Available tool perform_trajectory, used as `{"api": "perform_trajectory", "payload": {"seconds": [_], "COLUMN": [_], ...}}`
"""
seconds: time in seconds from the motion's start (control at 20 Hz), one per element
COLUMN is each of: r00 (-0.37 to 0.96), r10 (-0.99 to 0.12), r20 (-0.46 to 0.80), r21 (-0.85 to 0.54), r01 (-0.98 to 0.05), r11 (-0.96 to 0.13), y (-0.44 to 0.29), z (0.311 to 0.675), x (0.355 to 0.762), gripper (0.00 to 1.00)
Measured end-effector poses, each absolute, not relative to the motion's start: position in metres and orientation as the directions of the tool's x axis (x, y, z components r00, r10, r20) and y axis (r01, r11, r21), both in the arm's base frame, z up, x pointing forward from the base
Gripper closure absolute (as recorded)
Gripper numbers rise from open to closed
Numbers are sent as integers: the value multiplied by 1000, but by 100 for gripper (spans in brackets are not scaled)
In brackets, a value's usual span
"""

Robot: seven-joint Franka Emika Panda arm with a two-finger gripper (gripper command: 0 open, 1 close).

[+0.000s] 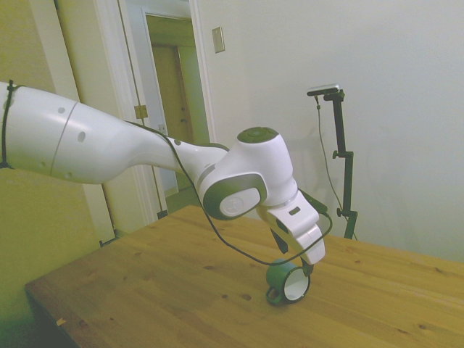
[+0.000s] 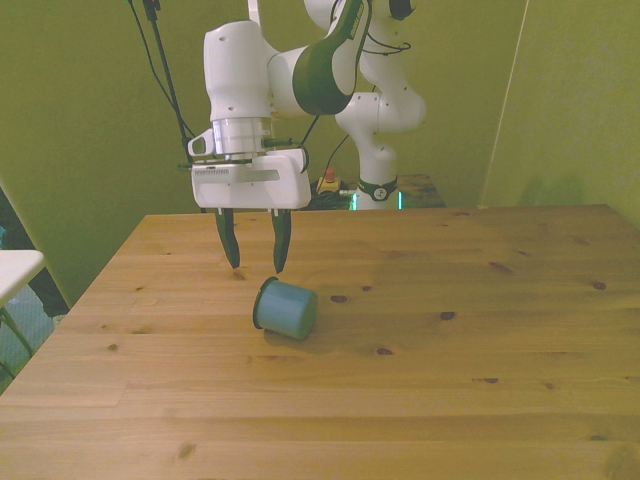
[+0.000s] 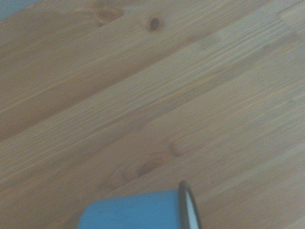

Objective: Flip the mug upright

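Looking at pincer: your gripper [image 2: 255,268] hangs over the wooden table [image 2: 480,340] with both fingers pointing down and a clear gap between them, so it stands open and holds nothing.
Fingers: you see two dark fingers [image 2: 231,245] in the front view, tips well above the boards, not touching the mug.
Mug: the mug [image 2: 286,307] lies on its side on the table, just below and in front of your fingertips, slightly toward the front view's right of them.
Mug facing: in the side view the mug [image 1: 288,281] shows you its white inside and thin rim, directly under the gripper [image 1: 308,267]; in the front view you see only its teal base and wall.
Handle: a small loop seems to sit low at the mug's side in the side view, but you cannot be sure.
Wrist view: you see the mug's [image 3: 138,210] blue wall and dark rim at the frame's edge, lying on bare planks with knots.
Writing: no brand or label is readable on the mug or arm.
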State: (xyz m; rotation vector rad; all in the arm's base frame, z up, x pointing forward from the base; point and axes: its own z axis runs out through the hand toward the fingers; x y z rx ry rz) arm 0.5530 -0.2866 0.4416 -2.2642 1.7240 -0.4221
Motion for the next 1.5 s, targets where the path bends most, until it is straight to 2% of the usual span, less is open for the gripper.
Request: {"api": "perform_trajectory", "payload": {"seconds": [0.3,0.7,1.05,1.5], "r00": [315,384,467,534], "r10": [-948,-900,-851,-753], "r20": [-54,-204,-240,-383], "r21": [-423,-500,-572,-672], "r01": [-867,-832,-776,-721], "r11": [-264,-242,-265,-170], "y": [-288,-298,-313,-323], "z": [414,395,385,359], "x": [564,566,572,575], "gripper": [0,0,0,0]}}
